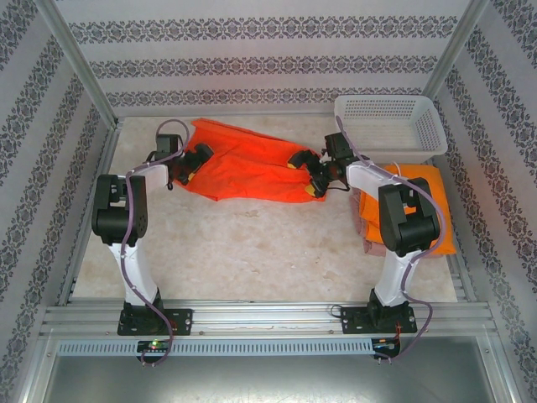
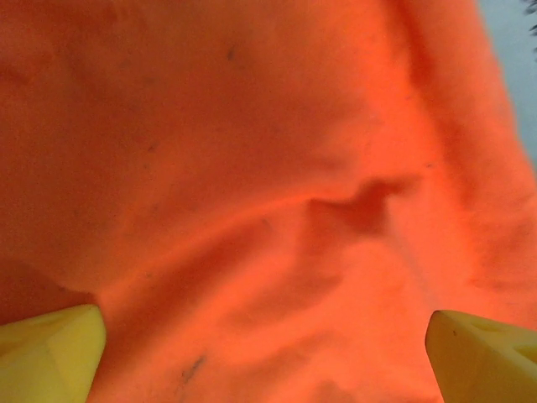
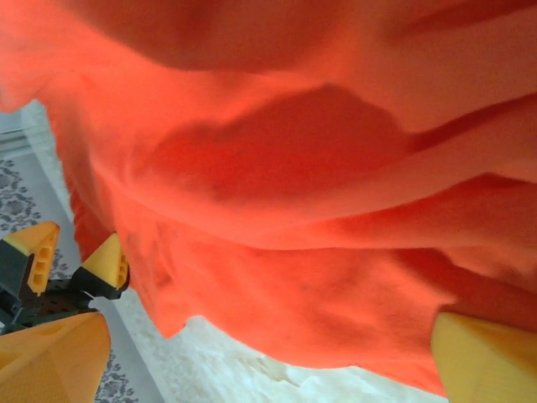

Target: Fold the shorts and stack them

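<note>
Judging by the pile at mid-right, two pairs look done: orange shorts (image 1: 430, 191) lie folded on pink shorts (image 1: 369, 237), partly hidden by the right arm (image 1: 404, 220). Red-orange shorts (image 1: 252, 164) sprawl unfolded at the counter's (image 1: 252, 252) upper centre, left claw (image 1: 186, 164) and right claw (image 1: 315, 180) released at either end; whether either touches the cloth is unclear.
</note>
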You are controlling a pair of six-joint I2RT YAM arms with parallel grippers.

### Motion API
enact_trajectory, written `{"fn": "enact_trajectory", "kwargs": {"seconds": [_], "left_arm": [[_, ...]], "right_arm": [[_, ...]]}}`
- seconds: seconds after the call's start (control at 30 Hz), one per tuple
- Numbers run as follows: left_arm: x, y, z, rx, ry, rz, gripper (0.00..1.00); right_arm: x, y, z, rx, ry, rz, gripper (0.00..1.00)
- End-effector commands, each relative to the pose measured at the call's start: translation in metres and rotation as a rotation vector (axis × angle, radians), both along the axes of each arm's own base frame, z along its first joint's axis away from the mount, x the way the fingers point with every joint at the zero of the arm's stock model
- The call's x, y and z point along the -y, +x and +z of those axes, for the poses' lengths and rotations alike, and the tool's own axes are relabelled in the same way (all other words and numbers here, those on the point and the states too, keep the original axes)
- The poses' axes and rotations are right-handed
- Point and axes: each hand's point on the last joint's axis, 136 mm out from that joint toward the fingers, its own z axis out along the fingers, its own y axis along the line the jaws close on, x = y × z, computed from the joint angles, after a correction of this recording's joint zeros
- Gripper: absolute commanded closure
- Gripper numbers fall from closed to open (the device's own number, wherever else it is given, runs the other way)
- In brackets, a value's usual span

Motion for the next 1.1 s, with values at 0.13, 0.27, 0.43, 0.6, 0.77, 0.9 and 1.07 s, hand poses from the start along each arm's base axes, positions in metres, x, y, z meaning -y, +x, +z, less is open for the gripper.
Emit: {"fn": "enact_trajectory", "kwargs": {"seconds": [0.13, 0.27, 0.43, 0.6, 0.77, 0.9, 1.07], "left_arm": [[-0.006, -0.031, -0.009, -0.021, 0.04, 0.03, 0.01], [-0.01, -0.061, -0.02, -0.062, 0.053, 0.047, 0.0], [-0.009, -0.117, -0.034, -0.126, 0.049, 0.054, 0.0], [-0.008, -0.176, -0.04, -0.175, 0.043, 0.06, 0.0], [-0.009, -0.196, -0.004, -0.12, 0.049, 0.056, 0.0], [-0.005, -0.175, 0.056, -0.022, 0.06, 0.01, 0.0], [0.001, -0.14, 0.102, 0.067, 0.042, -0.019, 0.0]], "right_arm": [[0.012, -0.022, -0.017, -0.032, -0.033, 0.029, 0.02], [0.012, -0.038, -0.021, -0.049, -0.036, 0.054, 0.02], [0.008, -0.072, -0.025, -0.074, -0.029, 0.11, 0.02], [-0.001, -0.115, -0.018, -0.088, -0.009, 0.184, 0.02], [-0.01, -0.133, 0.01, -0.042, 0.017, 0.257, 0.02], [-0.014, -0.117, 0.053, 0.068, 0.023, 0.28, 0.02], [-0.024, -0.092, 0.088, 0.146, 0.05, 0.285, 0.02]]}}
